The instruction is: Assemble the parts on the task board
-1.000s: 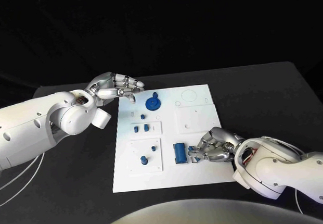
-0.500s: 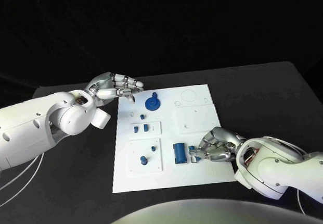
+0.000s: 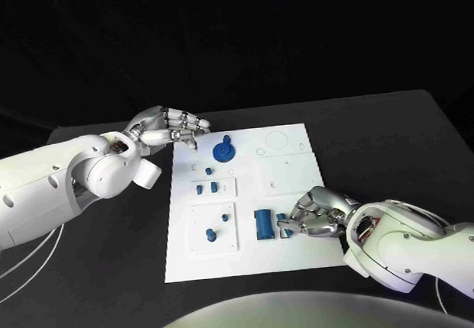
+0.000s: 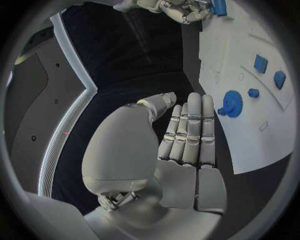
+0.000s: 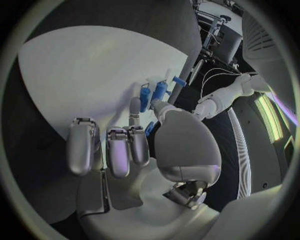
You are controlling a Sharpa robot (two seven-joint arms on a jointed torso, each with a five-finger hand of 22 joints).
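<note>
A black table [image 3: 390,144] is carrying a white task board [image 3: 299,255], lying flat between the two hands' fingers.

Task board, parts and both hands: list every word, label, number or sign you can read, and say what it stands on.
None can be read.
Task board: faint outlines only, no lettering.
Blue parts, such as the gear: plain.
Left hand and right hand: no legible markings.
</note>
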